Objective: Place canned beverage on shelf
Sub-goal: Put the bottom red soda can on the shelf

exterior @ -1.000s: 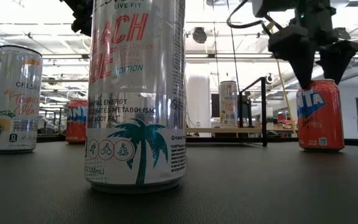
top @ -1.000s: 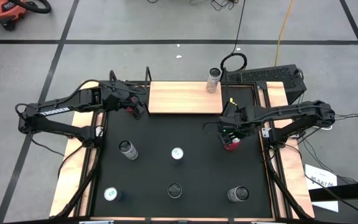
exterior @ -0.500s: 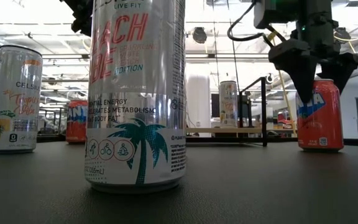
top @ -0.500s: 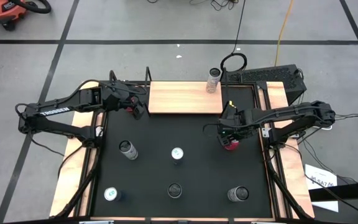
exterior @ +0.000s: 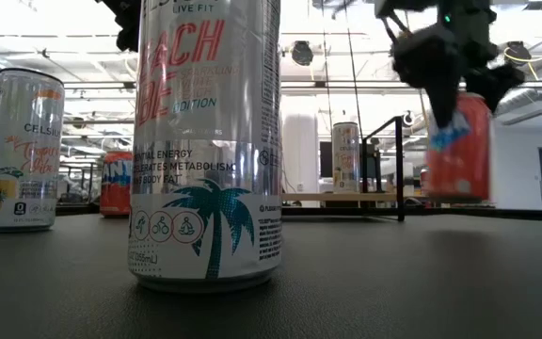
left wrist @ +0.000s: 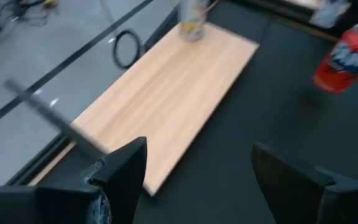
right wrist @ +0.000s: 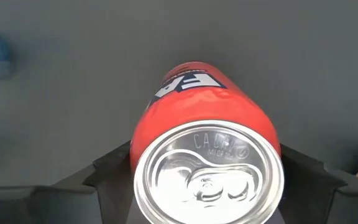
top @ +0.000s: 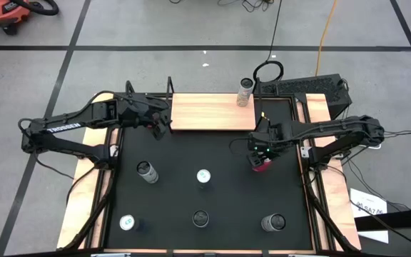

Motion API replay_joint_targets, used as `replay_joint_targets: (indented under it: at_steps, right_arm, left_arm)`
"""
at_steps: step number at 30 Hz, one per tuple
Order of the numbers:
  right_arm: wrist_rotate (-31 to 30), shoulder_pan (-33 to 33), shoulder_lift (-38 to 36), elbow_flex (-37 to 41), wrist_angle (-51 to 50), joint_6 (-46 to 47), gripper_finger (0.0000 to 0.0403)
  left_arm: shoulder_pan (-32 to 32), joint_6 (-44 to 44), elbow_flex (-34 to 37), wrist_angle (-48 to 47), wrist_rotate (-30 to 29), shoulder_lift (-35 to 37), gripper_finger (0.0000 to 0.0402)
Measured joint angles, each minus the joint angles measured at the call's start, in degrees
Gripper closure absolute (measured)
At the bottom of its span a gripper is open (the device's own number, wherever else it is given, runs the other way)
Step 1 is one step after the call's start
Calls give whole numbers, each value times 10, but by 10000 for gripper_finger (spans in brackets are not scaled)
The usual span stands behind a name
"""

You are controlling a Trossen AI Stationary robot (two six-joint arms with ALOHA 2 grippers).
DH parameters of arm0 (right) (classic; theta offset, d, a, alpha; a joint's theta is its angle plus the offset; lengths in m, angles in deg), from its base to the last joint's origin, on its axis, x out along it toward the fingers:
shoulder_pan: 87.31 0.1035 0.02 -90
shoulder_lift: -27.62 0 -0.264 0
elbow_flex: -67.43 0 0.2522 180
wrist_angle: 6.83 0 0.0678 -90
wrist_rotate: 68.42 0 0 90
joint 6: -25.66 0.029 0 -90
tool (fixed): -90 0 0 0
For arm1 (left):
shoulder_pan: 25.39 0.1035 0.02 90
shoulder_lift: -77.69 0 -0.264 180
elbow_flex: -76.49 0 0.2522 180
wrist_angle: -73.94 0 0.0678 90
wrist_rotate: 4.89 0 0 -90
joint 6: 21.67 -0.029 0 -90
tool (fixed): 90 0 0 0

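Seen from above, the right gripper (top: 260,158) clasps a red can (top: 262,166) over the black table (top: 220,153), just in front of the right end of the shelf (top: 209,111). A silver can (top: 245,91) stands at the shelf's far right corner. The left gripper (top: 162,127) hovers at the shelf's left end, fingers apart and holding nothing. Five more cans stand on the table's near half: one (top: 146,171) to the left, one (top: 203,176) in the middle, and three along the front, at left (top: 127,223), centre (top: 200,218) and right (top: 272,223).

From table height, the red can (exterior: 458,147) hangs tilted and clear of the tabletop, the right gripper (exterior: 445,102) pinching its top. A tall silver can (exterior: 205,141) fills the foreground, a pale can (exterior: 23,151) stands to its left, and the silver can (exterior: 345,156) on the shelf shows far behind.

From the left wrist, the shelf (left wrist: 166,99) stretches ahead past the spread fingers (left wrist: 126,171), the red can (left wrist: 345,57) tilted in the air to the right of it.

From the right wrist, the red can (right wrist: 207,158) sits squeezed between the dark fingers (right wrist: 114,165), its lid facing the camera.
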Motion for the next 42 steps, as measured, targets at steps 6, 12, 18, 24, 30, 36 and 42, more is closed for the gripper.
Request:
replay_joint_targets:
  at_steps: [6,12,18,24,30,36,42]
  right_arm:
    - [-1,-11,5,-72,-4,-38,113]
    - [-1,-13,54,-174,-8,-102,113]
    - [-1,-13,117,-282,-24,-176,113]
    - [0,-24,150,-371,-25,-231,112]
    - [-1,-46,179,-446,-27,-286,112]
    - [0,-53,203,-477,-30,-322,112]
    - [0,-55,202,-478,-6,-351,112]
  left_arm:
    - [0,-5,0,64,35,-9,106]
    - [0,0,0,102,105,-34,40]
    - [-1,10,0,145,206,-71,15]
    - [-2,-2,0,197,249,-99,18]
    - [-3,-14,0,265,269,-135,11]
    - [-8,-19,0,290,305,-151,8]
    - [-4,-19,0,305,312,-150,8]
